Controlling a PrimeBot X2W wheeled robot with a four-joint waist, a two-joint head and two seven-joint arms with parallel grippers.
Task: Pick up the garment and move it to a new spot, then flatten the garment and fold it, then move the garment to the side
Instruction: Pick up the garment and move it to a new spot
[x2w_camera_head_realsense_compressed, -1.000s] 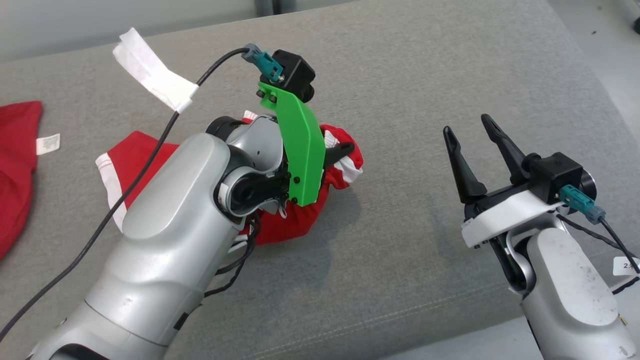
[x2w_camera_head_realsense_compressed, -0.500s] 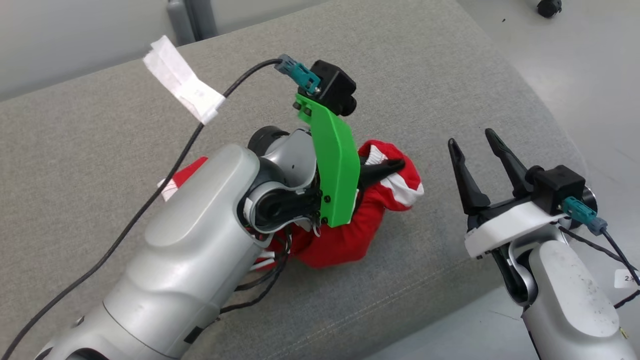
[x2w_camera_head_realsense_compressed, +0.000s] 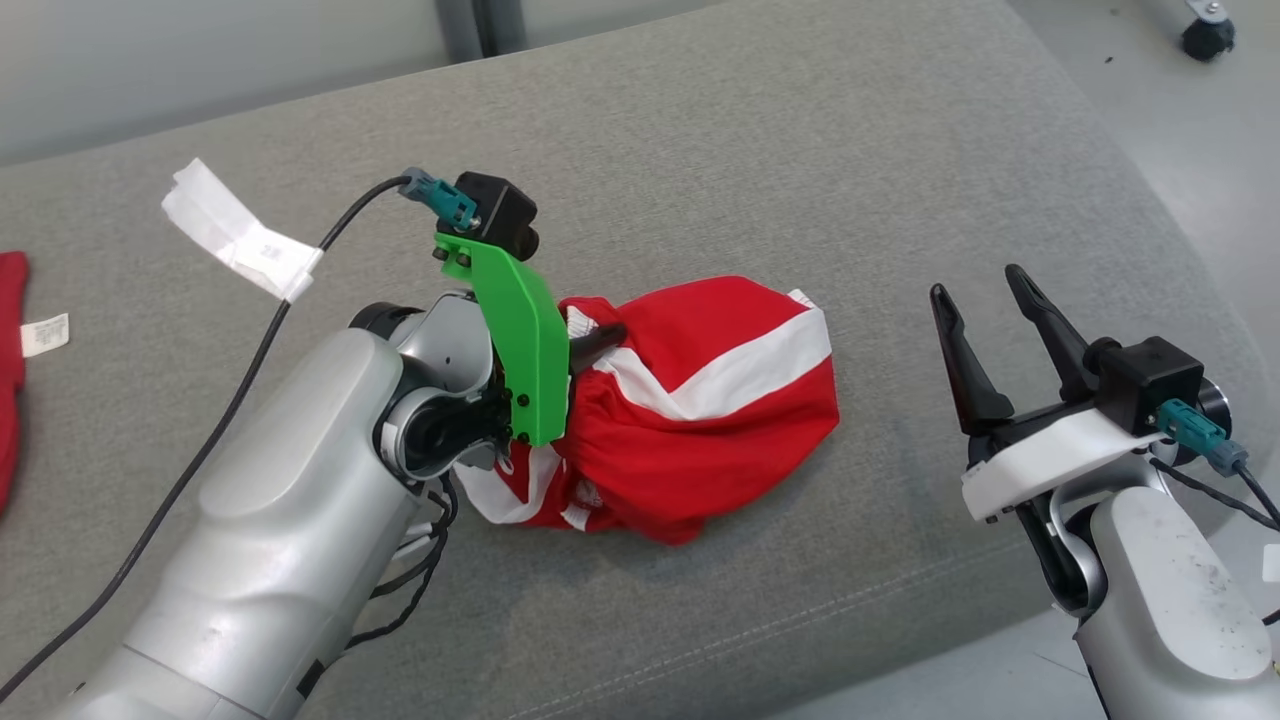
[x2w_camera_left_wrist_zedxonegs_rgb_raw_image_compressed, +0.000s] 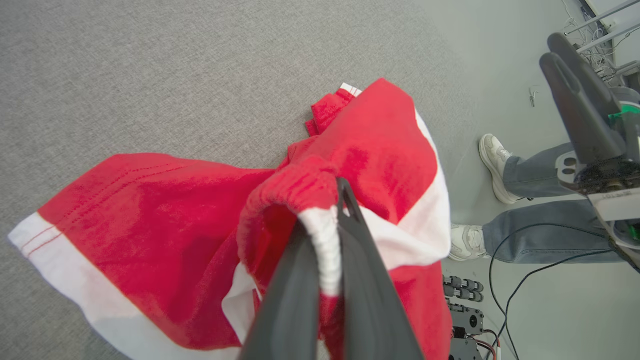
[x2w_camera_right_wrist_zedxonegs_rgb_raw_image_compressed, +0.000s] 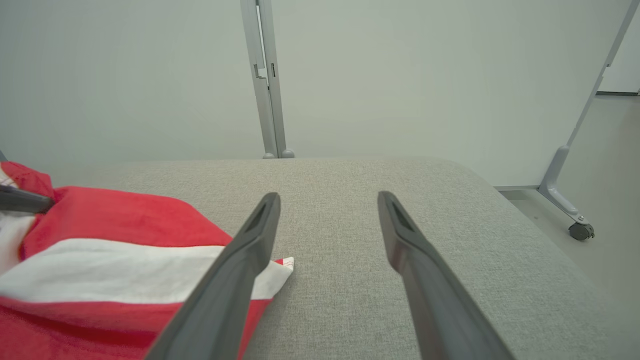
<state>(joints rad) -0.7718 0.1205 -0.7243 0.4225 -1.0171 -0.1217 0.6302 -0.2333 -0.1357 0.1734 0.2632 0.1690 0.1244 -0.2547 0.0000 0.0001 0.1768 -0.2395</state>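
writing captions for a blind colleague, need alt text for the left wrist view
The left gripper pinches a bunched red and white garment between its dark fingers, over a grey fabric surface. At right, a person's legs in jeans stand on the floor beyond the right gripper.

The left arm (x2w_camera_head_realsense_compressed: 290, 520) and right arm (x2w_camera_head_realsense_compressed: 1165, 590) are silver-grey. A green bracket (x2w_camera_head_realsense_compressed: 520, 330) with black screws tops the left wrist, a white bracket (x2w_camera_head_realsense_compressed: 1045, 460) the right. The right gripper (x2w_camera_head_realsense_compressed: 977, 282) is black.
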